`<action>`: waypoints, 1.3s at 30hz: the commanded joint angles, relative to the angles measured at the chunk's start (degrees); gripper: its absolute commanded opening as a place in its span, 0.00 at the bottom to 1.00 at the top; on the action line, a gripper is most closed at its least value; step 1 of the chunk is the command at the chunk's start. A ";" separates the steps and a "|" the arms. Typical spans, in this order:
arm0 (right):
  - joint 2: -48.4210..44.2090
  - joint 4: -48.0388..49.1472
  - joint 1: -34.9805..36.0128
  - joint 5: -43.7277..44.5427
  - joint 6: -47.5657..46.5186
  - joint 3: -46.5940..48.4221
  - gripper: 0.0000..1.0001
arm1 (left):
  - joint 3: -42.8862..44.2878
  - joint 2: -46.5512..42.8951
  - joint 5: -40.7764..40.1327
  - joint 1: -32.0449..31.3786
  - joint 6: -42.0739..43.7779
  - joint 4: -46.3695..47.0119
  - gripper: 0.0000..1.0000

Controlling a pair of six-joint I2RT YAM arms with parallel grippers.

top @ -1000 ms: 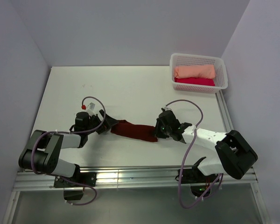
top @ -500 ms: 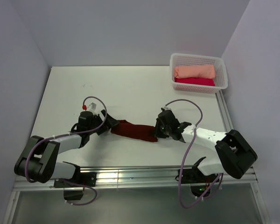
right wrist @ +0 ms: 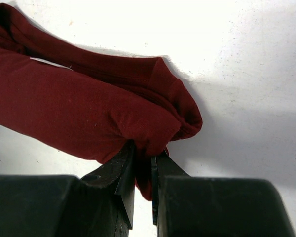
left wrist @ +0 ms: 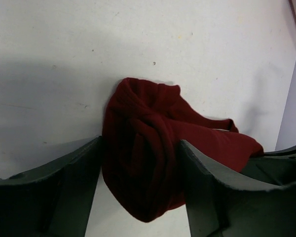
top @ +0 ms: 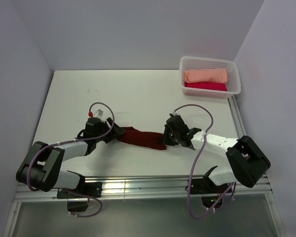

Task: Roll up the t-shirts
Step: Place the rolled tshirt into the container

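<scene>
A dark maroon t-shirt [top: 142,138], rolled into a long sausage, lies on the white table [top: 138,94] between my two arms. My left gripper [top: 117,133] straddles the roll's left end; in the left wrist view both fingers [left wrist: 79,177] stand at the sides of the cloth [left wrist: 143,158], gripper [left wrist: 140,144] still closing around it. My right gripper [top: 166,138] is shut on a pinch of fabric at the roll's right end [right wrist: 79,108], the jaws [right wrist: 143,158] nearly together with cloth between them. A pale label edge [right wrist: 49,62] shows on the roll.
A white mesh basket [top: 207,59] stands at the table's far right corner, holding a rolled peach t-shirt [top: 205,75] and a crimson-pink one [top: 205,86]. A metal rail [top: 138,185] runs along the near edge. Walls close in on three sides.
My left gripper has stayed at the roll's left end and its fingers have narrowed onto the cloth. The right gripper and roll have stayed put.
</scene>
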 commanded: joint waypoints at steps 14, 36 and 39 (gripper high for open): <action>3.44 -4.18 0.16 2.66 -2.12 0.65 0.00 | 2.36 8.01 -6.95 -8.40 -5.27 -3.50 0.18; -4.56 -16.92 -1.85 11.19 -5.72 14.88 0.00 | 20.46 -5.00 -22.33 -12.09 -2.63 -28.28 0.00; -4.92 -17.45 -3.26 10.92 -6.16 16.38 0.00 | 23.10 -4.92 -22.51 -12.18 -2.46 -29.43 0.00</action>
